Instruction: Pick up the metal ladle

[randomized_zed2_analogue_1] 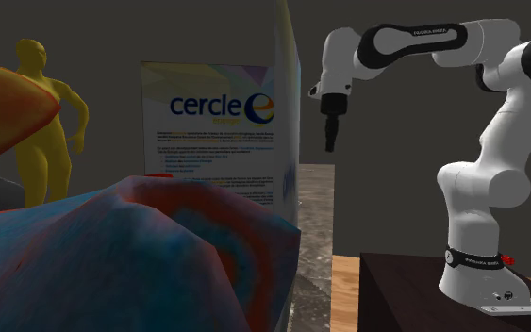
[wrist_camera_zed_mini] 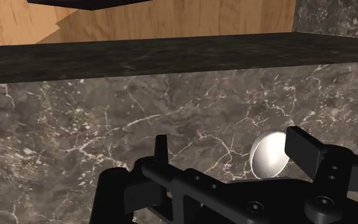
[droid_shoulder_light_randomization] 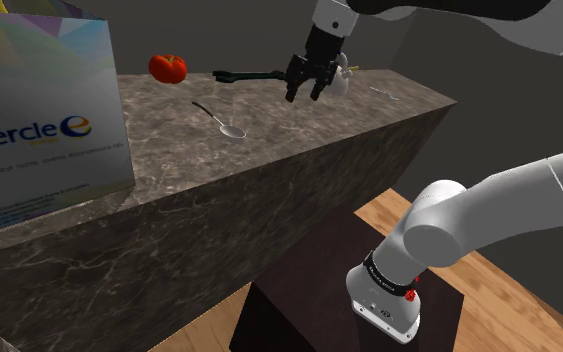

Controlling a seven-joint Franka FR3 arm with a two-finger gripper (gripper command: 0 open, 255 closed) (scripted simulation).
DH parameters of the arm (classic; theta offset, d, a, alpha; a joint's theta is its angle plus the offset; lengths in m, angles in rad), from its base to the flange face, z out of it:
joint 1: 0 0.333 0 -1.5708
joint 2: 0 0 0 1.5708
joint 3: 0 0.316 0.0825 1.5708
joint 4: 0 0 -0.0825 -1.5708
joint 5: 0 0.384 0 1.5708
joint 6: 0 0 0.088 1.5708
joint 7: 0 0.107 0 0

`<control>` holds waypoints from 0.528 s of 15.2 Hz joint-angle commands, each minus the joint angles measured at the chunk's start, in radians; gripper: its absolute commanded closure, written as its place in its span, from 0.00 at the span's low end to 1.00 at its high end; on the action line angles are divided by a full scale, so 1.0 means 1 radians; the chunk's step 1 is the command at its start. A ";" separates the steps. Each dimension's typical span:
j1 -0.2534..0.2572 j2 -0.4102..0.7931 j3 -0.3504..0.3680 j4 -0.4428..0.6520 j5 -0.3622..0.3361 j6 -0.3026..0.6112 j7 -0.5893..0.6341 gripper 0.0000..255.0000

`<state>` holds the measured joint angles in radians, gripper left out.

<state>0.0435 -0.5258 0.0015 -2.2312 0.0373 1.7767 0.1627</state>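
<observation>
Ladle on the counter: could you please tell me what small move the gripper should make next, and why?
Probably move the open gripper sideways toward the shoulder view's left and the front edge of the counter. It hangs apart from the ladle, which lies there, so descending now would likely miss.

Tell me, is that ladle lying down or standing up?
Lying down: the ladle rests lengthwise on the dark stone counter.

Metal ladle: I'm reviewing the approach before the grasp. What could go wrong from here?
The open black gripper hangs near a dark long-handled utensil and a small white object, away from the silver ladle; swinging across might clip either. The ladle's thin handle lies flat on the dark marble counter, so the gripper may scrape stone or slip.
</observation>
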 commanded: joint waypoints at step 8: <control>0.024 0.346 0.031 0.201 0.040 0.112 0.040 0.00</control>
<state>0.0640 -0.2246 0.0283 -2.0593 0.0728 1.8766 0.1966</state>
